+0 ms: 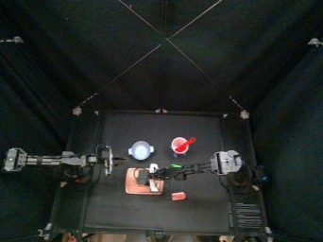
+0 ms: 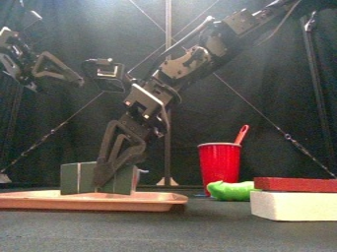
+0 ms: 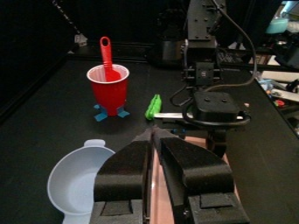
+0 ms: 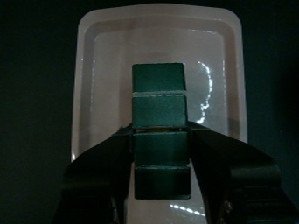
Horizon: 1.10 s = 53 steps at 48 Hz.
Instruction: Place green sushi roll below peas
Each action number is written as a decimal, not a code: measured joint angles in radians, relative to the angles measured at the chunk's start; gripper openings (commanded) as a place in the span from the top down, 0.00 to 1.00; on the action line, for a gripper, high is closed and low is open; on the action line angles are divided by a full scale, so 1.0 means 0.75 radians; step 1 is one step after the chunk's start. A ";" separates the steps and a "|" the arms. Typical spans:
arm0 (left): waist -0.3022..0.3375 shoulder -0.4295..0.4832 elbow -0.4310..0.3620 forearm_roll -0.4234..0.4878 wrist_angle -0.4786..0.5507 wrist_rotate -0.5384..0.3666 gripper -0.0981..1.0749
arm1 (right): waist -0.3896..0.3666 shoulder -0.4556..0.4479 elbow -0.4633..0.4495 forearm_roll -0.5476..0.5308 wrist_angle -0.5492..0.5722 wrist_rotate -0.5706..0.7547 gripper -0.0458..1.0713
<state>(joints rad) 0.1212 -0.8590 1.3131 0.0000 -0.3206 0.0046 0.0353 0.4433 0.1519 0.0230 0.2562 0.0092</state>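
The green sushi roll (image 4: pixel 162 96) is a row of dark green blocks lying lengthwise on a pink tray (image 4: pixel 100 70). In the front view the roll (image 2: pixel 82 177) rests on the tray (image 2: pixel 79 201) at the left. My right gripper (image 4: pixel 163 140) reaches across from the right and is shut on the roll's sides, low on the tray (image 2: pixel 121 162). The green peas (image 2: pixel 231 189) lie on the table to the right of the tray, in front of the red cup; they also show in the left wrist view (image 3: pixel 152 105). My left gripper (image 3: pixel 152 144) is shut and empty, hovering left of the tray (image 1: pixel 104 159).
A red cup (image 2: pixel 220 162) with a red spoon stands behind the peas. A white bowl (image 3: pixel 76 175) sits near the left gripper. A red-and-white block (image 2: pixel 297 197) lies at the front right. The right arm (image 3: pixel 211 87) spans the table's middle.
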 measured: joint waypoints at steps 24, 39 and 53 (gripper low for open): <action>0.002 -0.002 0.002 0.000 0.002 0.000 0.45 | 0.000 -0.215 0.202 0.014 -0.022 0.002 0.35; 0.002 -0.002 0.002 0.000 0.002 0.000 0.45 | 0.004 -0.501 0.587 0.067 -0.200 0.022 0.35; 0.002 -0.002 0.002 0.000 0.002 0.000 0.45 | 0.037 -0.691 0.871 0.110 -0.340 0.025 0.35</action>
<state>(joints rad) 0.1227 -0.8606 1.3146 0.0000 -0.3191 0.0046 0.0629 -0.0752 0.8053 0.1058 0.0015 0.0276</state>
